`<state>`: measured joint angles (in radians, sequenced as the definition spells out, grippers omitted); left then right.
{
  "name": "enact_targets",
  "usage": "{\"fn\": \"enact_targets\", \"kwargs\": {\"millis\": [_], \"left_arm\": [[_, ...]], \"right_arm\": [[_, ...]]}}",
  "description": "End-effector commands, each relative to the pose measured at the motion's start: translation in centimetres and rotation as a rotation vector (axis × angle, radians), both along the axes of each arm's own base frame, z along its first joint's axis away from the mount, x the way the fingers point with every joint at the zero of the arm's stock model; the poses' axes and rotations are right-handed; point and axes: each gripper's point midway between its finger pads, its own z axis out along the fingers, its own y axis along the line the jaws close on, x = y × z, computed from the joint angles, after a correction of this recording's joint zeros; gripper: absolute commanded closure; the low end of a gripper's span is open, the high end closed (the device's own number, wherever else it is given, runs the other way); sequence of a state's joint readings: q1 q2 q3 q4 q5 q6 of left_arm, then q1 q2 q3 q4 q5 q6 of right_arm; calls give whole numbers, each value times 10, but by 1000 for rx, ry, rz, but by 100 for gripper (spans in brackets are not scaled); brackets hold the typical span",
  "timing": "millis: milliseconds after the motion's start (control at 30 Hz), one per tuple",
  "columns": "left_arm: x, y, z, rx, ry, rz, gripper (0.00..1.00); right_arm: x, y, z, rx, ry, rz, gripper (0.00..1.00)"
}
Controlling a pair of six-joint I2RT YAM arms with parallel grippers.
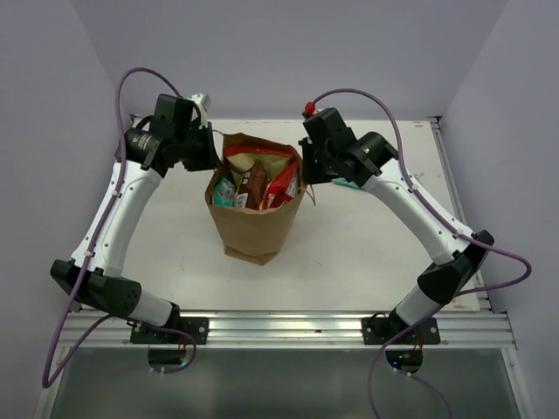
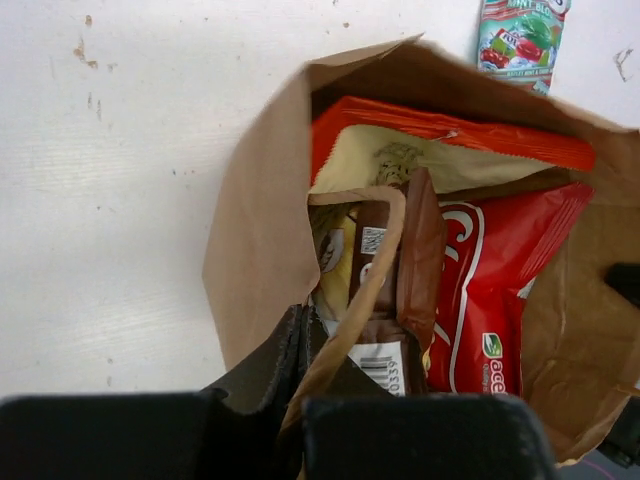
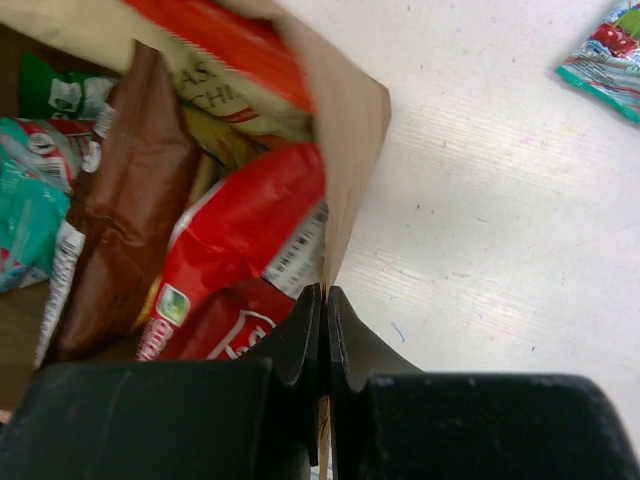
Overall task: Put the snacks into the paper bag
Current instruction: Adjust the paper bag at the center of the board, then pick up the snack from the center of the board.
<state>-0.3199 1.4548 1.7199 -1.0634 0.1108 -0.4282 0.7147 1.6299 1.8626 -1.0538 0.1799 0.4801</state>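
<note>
Jaws pinching both paper bag rims, teal packet lying outside

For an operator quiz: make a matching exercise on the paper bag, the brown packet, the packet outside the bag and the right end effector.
1 paper bag
2 brown packet
3 packet outside the bag
4 right end effector

A teal with red print
B shut on the bag's rim
C standing upright, top open
D inside the bag

Pairs: 1-C, 2-D, 3-A, 4-B
</note>
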Motion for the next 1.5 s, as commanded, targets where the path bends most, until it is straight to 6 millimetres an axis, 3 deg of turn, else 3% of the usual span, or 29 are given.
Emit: {"fn": "enact_targets", "kwargs": {"millis": [0,33,167,200,267,333,467,500,567,600,667,700,833,900,1033,1133,1300,1400,1467], "left_arm": [[2,-12,107,-127,-257,-29,100],[-3,-17,114,-116,-281,-37,100],[12,-3,46,-10,-138,-15,100],[14,-8,42,-39,-111,-39,100],[17,-15,61,-88,-175,-51,100],[19,-7,70,-65,-223,-16,100],[19,-9,32,-33,-124,-47,100],[17,-10,18,-33,-92,-50,100],[16,-8,17,-31,-109,-37,100],[16,-5,19,-21,-119,-28,100],[16,-1,22,-2,-132,-21,100],[17,2,22,13,-137,-10,100],[16,7,20,35,-137,-1,100],[15,10,20,41,-143,11,100],[14,18,26,65,-166,36,93],[12,20,33,65,-189,39,81],[10,29,48,81,-236,70,54],[9,32,53,85,-255,80,38],[8,33,55,89,-264,83,31]], "right_arm": [[-10,2,56,122,-103,21,100],[-9,1,58,124,-112,17,100],[-1,0,16,39,-34,6,100],[-6,6,24,60,-29,31,100],[-8,15,38,132,-82,48,100],[-6,13,39,145,-102,32,100],[-4,16,23,108,-61,41,100],[-4,21,22,123,-60,54,93],[-5,24,29,159,-77,63,84],[-3,25,39,188,-111,63,72],[-2,26,58,218,-163,76,59],[-2,26,67,230,-187,81,48],[-4,28,107,301,-290,125,26],[-1,26,123,322,-343,121,20],[8,10,139,307,-426,67,11],[26,-20,136,228,-475,-57,6],[60,-87,96,117,-417,-296,5],[73,-120,70,60,-377,-403,4],[83,-130,44,55,-318,-440,4]]}}
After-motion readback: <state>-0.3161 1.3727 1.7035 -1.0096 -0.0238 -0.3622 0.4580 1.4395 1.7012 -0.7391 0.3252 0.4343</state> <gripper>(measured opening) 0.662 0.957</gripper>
